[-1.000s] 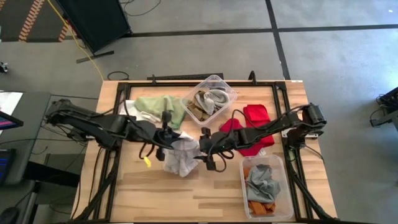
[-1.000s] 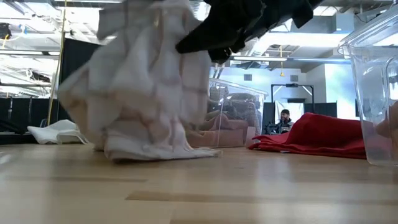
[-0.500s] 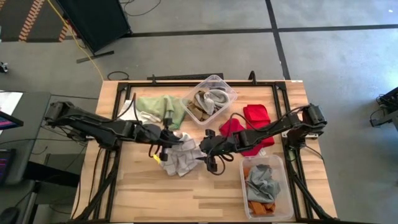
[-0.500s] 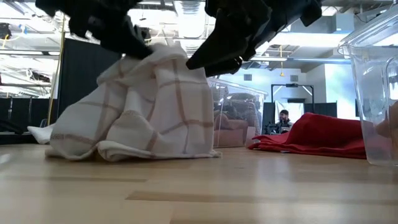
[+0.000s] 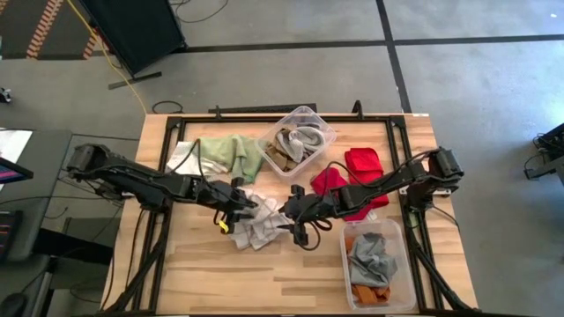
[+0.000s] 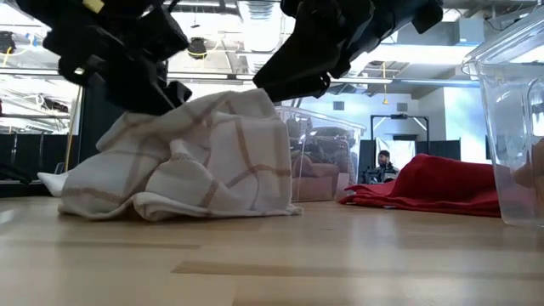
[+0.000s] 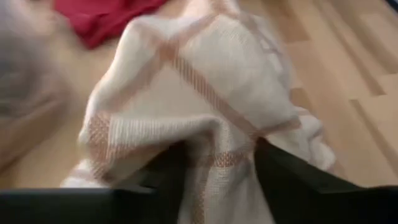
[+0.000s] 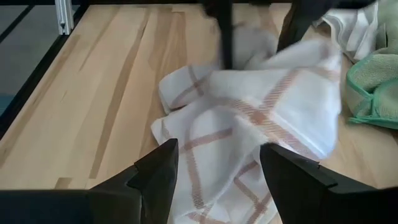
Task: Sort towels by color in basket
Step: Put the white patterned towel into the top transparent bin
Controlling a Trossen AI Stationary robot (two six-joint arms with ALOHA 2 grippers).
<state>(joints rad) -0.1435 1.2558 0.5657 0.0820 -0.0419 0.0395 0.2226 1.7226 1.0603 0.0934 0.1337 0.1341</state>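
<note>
Now the left hand (image 5: 236, 208) had let its fingers part, so the white checked towel (image 5: 258, 222) that hung high a moment before lay crumpled mid-counter (image 5: 264, 273), unsorted, with the right hand (image 5: 288, 217) wide above it.

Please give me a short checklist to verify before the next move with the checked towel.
1. Checked towel lies on the table: ok, a crumpled heap.
2. Left claw released: cannot tell; its fingers straddle a fold.
3. Right claw open and empty: ok, just over the towel.
4. Arms apart: not ok, both claws crowd the same towel.
5. Far bin has room: ok, grey and tan cloths only.
6. Near bin has room: cannot tell; grey and orange cloths fill much of it.
</note>
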